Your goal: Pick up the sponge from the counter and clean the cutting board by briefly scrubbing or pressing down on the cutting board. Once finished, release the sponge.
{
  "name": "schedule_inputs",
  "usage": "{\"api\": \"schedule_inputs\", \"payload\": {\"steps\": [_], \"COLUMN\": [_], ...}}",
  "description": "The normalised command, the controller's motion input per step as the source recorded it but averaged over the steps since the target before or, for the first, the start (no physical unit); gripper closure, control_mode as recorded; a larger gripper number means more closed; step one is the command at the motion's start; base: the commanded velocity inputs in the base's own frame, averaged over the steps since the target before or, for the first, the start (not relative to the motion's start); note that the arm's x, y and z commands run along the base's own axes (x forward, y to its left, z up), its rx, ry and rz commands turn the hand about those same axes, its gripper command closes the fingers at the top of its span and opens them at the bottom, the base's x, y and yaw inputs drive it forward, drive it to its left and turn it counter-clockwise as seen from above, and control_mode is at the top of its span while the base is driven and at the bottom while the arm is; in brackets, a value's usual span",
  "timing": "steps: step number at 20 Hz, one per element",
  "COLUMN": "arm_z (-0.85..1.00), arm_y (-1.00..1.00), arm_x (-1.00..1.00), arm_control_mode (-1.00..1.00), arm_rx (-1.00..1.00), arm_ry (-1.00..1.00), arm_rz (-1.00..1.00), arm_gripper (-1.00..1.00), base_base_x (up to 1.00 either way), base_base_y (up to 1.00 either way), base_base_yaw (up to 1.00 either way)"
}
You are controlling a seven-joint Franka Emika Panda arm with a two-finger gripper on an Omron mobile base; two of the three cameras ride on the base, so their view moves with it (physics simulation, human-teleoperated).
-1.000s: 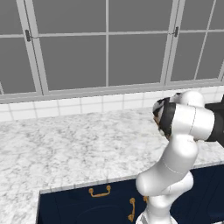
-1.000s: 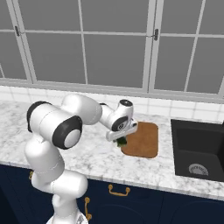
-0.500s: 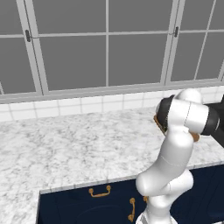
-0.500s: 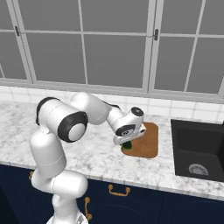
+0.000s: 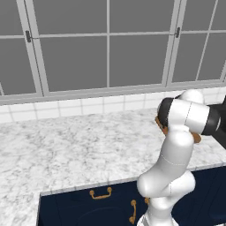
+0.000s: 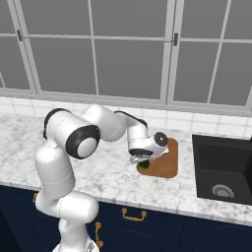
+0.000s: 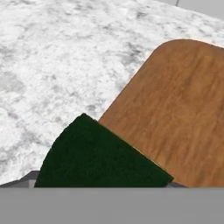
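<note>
Dark green, the sponge [image 7: 96, 157] is sitting pinched in the hand [image 6: 142, 161] over the cutting board's [image 7: 183, 109] near edge on the table [image 7: 52, 65], so pressing flat further inboard would suit.

No writing, label, brand, number or sign can be read anywhere in these pictures.
</note>
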Motion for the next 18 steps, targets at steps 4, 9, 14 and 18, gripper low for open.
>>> {"api": "schedule_inputs", "payload": {"steps": [4,9,14,18], "arm_z": [-0.01,0.86,0.23,-0.64], "arm_y": [0.0,0.0,0.0,-0.29], "arm_x": [0.0,0.12,0.5,0.02], "arm_control_mode": [-1.0,-1.0,-1.0,-1.0], "arm_rx": [0.02,-0.01,-0.02,0.04], "arm_ry": [0.05,0.33,0.19,-0.15], "arm_rz": [-0.03,0.0,0.0,0.0], "arm_gripper": [1.0,1.0,1.0,1.0], "base_base_x": [0.0,0.0,0.0,0.0], "base_base_y": [0.0,0.0,0.0,0.0], "base_base_yaw": [0.0,0.0,0.0,0.0]}}
